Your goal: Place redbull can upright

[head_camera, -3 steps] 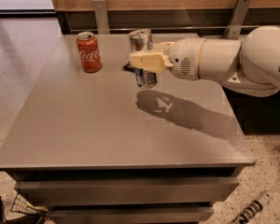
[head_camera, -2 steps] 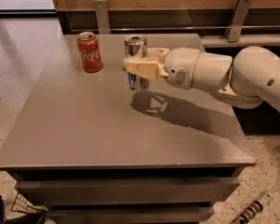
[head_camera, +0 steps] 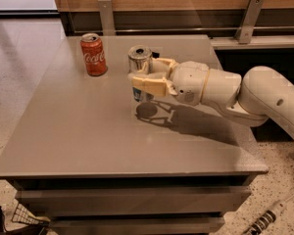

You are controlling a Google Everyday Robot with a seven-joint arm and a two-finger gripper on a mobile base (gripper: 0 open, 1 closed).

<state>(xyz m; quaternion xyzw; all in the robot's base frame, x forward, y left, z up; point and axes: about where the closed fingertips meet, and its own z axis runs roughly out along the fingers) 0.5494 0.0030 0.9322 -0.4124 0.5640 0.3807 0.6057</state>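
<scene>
The can (head_camera: 139, 58) is now carried lower and slightly further left than before, towards the table (head_camera: 88, 131). It is held upright mid-table, right of the red can (head_camera: 94, 55), and is clamped at its middle by the closed tool (head_camera: 137, 78) so that it can be stood on its base.

There's the end effector (head_camera: 139, 77) over the desk (head_camera: 88, 131), seemingly clamped round the redbull can (head_camera: 139, 58): its pale fingers (head_camera: 149, 84) cover the can's middle, markings unreadable. Behind it, the arm (head_camera: 264, 97) runs off the right edge.
</scene>
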